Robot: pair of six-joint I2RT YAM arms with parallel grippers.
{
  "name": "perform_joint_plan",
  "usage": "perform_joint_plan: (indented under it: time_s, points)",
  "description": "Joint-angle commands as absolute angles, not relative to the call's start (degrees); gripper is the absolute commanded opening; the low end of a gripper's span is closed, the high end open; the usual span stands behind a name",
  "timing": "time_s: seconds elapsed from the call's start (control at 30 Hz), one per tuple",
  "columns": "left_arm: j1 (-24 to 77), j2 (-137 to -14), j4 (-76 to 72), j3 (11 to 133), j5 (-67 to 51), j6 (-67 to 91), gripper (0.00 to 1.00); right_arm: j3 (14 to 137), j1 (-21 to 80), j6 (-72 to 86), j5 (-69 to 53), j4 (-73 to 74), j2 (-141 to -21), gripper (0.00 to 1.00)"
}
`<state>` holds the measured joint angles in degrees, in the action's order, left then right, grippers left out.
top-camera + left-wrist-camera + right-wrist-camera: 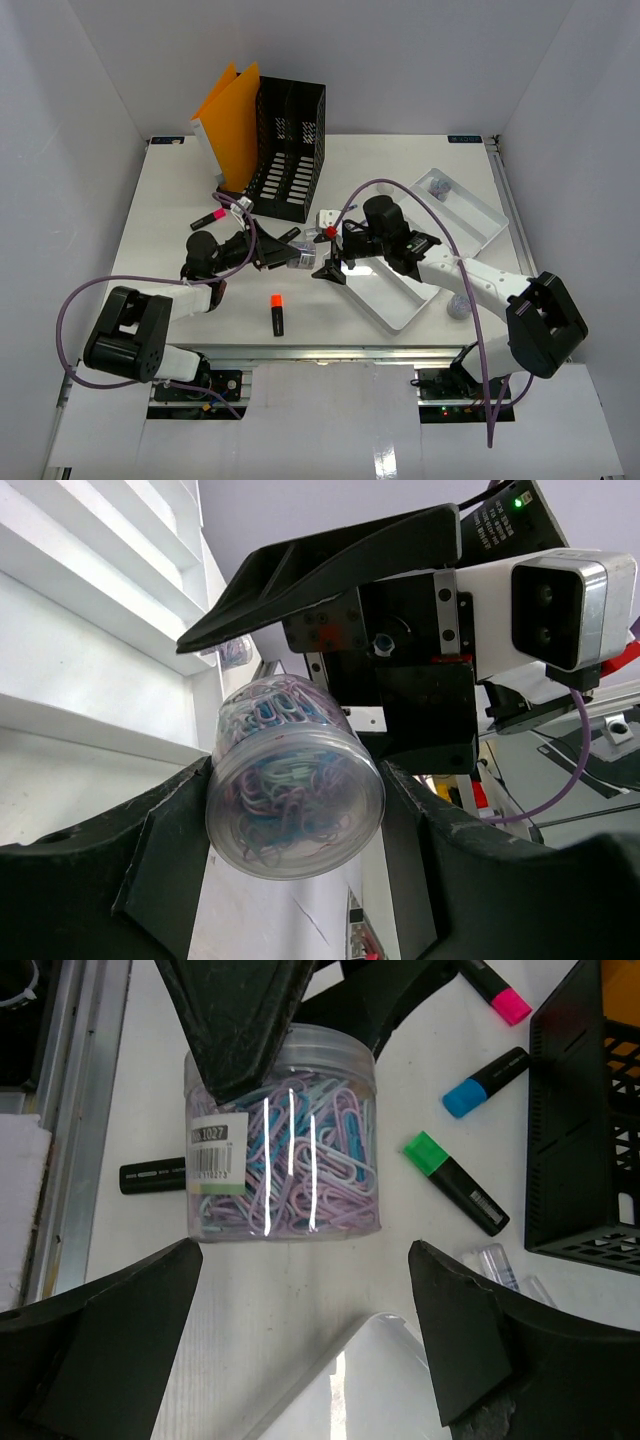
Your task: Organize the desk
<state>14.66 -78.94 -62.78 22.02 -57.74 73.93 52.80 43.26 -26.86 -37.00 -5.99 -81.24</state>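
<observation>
My left gripper (pixel 287 259) is shut on a clear jar of pastel paper clips (pixel 303 262), held lying on its side well above the white desk (pixel 170 190). In the left wrist view the jar (pixel 295 780) is clamped between both fingers. In the right wrist view the jar (pixel 280 1150) shows its barcode label, with the left fingers gripping it from above. My right gripper (pixel 335 263) is open and empty, facing the jar at the corner of the white tray (pixel 470 215); its jaws (pixel 305 1330) stand wide apart over that corner (pixel 360 1390).
A black mesh file holder (pixel 290 145) and orange folders (pixel 232 115) stand at the back. Pink (pixel 210 216) and orange (pixel 277 313) highlighters lie on the desk. Green (pixel 455 1182) and blue (pixel 485 1082) highlighters and a black marker (pixel 150 1174) lie near the jar. Another jar (pixel 438 186) sits in the tray.
</observation>
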Motion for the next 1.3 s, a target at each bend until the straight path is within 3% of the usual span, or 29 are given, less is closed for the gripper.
perform_joint_plan:
  time_s: [0.0, 0.3, 0.5, 0.7, 0.77, 0.83, 0.93, 1.13, 1.27]
  points:
    - [15.58, -80.11, -70.62, 23.09, -56.43, 76.66, 0.0, 56.12, 45.04, -24.32, -38.1, -8.24, -82.31, 0.9]
    - [16.0, -81.08, -69.57, 23.38, -55.99, 75.91, 0.0, 58.39, 45.35, -25.48, -40.75, -6.9, -83.13, 0.9]
    - [16.24, -81.12, -68.89, 23.77, -55.99, 75.76, 0.0, 58.82, 45.42, -27.0, -42.38, -5.87, -83.5, 0.98]
    - [16.18, -81.29, -67.79, 24.15, -55.91, 75.5, 0.05, 59.04, 45.44, -30.18, -44.32, -3.4, -83.41, 0.71]
    - [16.26, -81.3, -67.52, 24.32, -55.96, 75.59, 0.12, 59.13, 45.42, -31.26, -44.38, -2.49, -83.19, 0.61]
    - [16.19, -81.01, -66.63, 24.62, -56.01, 75.49, 0.37, 59.22, 45.37, -32.51, -43.64, -1.54, -82.76, 0.46]
    - [16.26, -80.46, -64.19, 25.23, -56.14, 74.54, 0.56, 59.08, 45.3, -33.27, -42.42, -0.85, -82.09, 0.33]
    - [14.94, -77.55, -56.74, 29.15, -56.67, 68.31, 0.96, 56.97, 42.86, -36.19, -41.75, 1.47, -79.98, 0.29]
    - [12.41, -73.35, -39.52, 34.96, -54.4, 56.81, 0.98, 53.12, 37.75, -37.33, -41.34, 1.65, -76.87, 0.26]
